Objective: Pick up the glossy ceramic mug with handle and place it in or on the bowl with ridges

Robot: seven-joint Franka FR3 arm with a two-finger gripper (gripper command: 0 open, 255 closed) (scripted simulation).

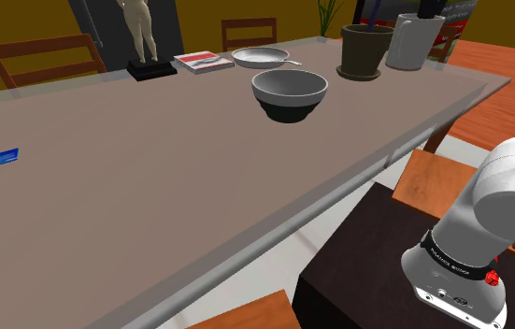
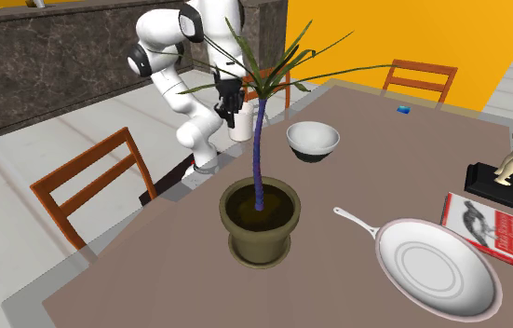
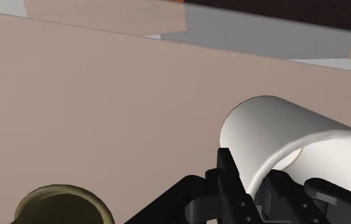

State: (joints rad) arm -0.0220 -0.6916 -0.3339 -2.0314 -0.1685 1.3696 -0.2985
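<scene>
The all-black gripper (image 2: 228, 116) pinches the rim wall of the glossy white mug (image 1: 414, 42), probably to lift it straight up. The mug stands beside the olive plant pot (image 1: 365, 51), and the grey ridged bowl (image 1: 289, 93) sits open nearby.

A long brownish table (image 2: 152, 270) stands on a pale floor (image 2: 12, 177), with wooden chairs (image 2: 96, 186) around it and an orange wall (image 2: 403, 28) at the far end.

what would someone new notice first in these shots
The tall spiky plant in its olive pot stands mid-way along the table in the second exterior view. Behind it the white arm arches over, its black gripper at a white mug; a bowl sits close by.
</scene>
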